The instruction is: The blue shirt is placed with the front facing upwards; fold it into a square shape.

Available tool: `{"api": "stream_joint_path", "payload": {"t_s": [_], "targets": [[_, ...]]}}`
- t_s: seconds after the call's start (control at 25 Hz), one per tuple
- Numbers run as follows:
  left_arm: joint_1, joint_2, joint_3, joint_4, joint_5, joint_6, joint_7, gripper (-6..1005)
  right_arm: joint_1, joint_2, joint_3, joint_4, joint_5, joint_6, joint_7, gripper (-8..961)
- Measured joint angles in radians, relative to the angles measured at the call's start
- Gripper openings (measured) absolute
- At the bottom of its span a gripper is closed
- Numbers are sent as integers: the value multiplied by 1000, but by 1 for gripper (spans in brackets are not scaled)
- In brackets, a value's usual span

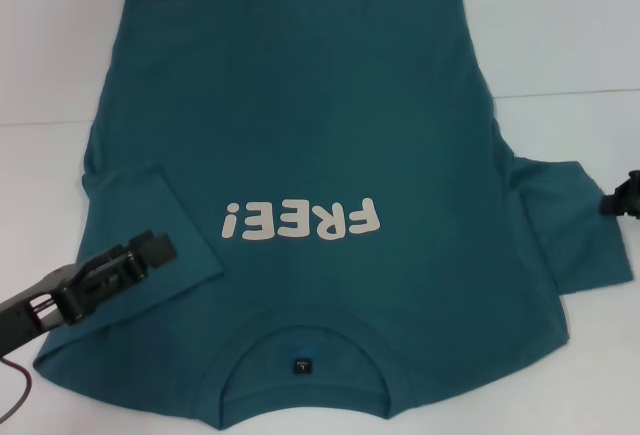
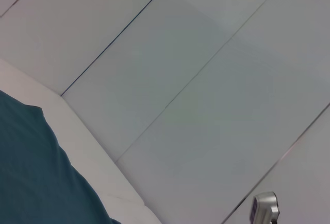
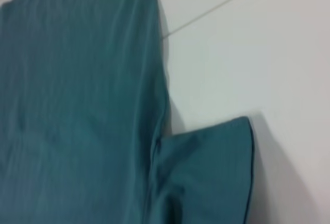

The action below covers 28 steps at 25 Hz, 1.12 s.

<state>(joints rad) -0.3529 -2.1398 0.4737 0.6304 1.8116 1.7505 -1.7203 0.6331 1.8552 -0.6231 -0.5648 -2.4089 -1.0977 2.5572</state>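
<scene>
On the white table (image 1: 560, 15) lay the blue shirt (image 1: 330, 135), left sleeve already folded in. The left gripper (image 1: 135, 255) hovered there, the right gripper (image 1: 625, 198) by the spread sleeve; I couldn't tell either's fingers. That sleeve wanted a clean edge pinch.

Right end effector (image 1: 625, 198) cut off at frame edge; blue shirt (image 1: 330, 155) collar edge fully in frame.

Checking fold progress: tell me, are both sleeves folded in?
No. The blue shirt has its left sleeve folded in; its right sleeve lies spread.
</scene>
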Motion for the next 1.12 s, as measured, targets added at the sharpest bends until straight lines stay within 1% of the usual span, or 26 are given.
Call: {"api": "stream_joint_path", "payload": {"t_s": [0.24,0.36,0.6,0.96,1.04,1.12], "targets": [[8,0,-21,0,0,7,-2,720,6,-8,5,-40,-6,0,35,15],[10,0,-34,0,0,10,-2,720,4,-15,3,-66,-6,0,62,15],[13,0,-43,0,-1,13,-2,721,10,-26,5,-71,-7,-5,78,15],[13,0,-51,-1,-2,15,-2,721,53,-27,-8,-103,-51,-50,101,16],[13,0,-54,-5,-2,15,-2,721,83,-23,-10,-106,-77,-86,100,16],[13,0,-58,-10,-2,15,-2,721,95,-20,-10,-106,-87,-100,98,16]]}}
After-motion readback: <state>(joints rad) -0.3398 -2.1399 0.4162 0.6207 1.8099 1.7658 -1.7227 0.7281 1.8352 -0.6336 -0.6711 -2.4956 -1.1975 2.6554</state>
